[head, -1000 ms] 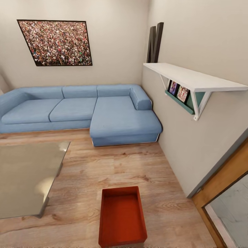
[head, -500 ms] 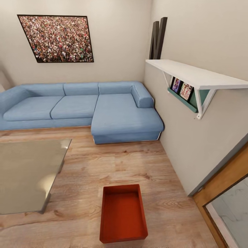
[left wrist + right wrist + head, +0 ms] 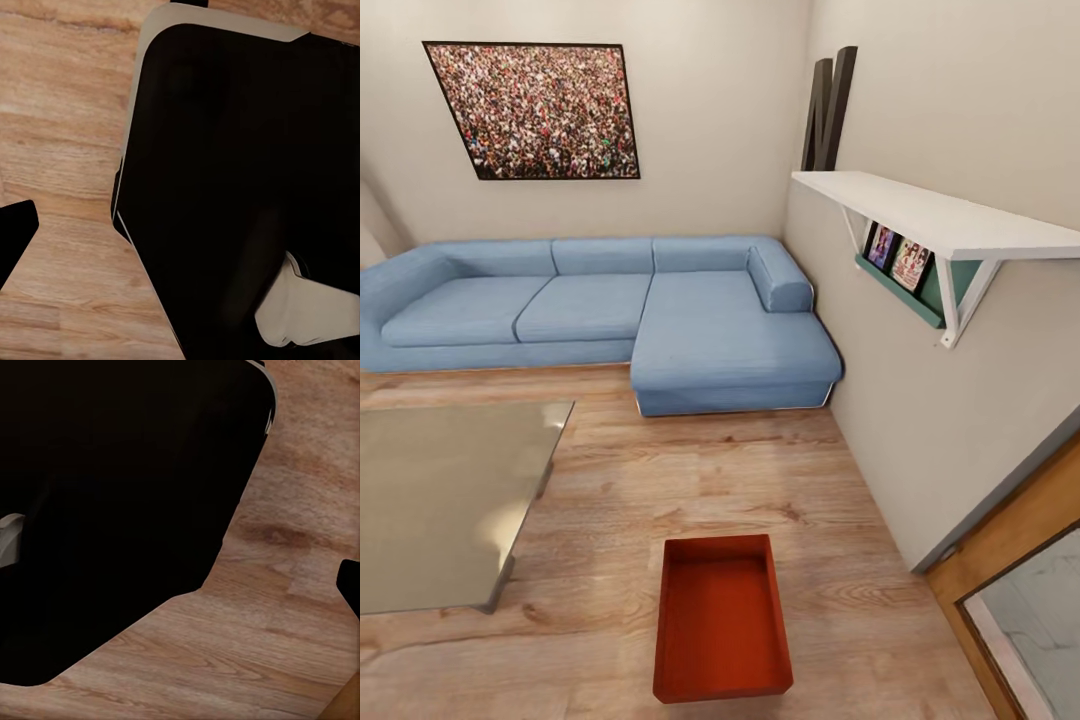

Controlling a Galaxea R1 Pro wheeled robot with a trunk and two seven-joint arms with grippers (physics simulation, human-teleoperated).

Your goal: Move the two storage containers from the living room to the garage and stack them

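I compare the head view with the two earlier pictures: the whole scene has slid slightly. The sofa (image 3: 600,320), the picture (image 3: 535,110) on the wall, the shelf (image 3: 940,225) and the glass table (image 3: 445,500) all sit a little further right than a second ago. Everything shifts together, so I read this as my base and head moving, not the furniture.

The container (image 3: 722,617) lies on the wood floor (image 3: 690,480) of the living room, right of the table and apart from it. A second ago its near edge was just above the frame bottom; the full box is still inside the frame. I judge that I am backing off or tilting to line up on it. It is not yet picked up; no transport has begun.

Both wrist views show dark robot body over planks. I cannot tell whether either gripper is apart or together.
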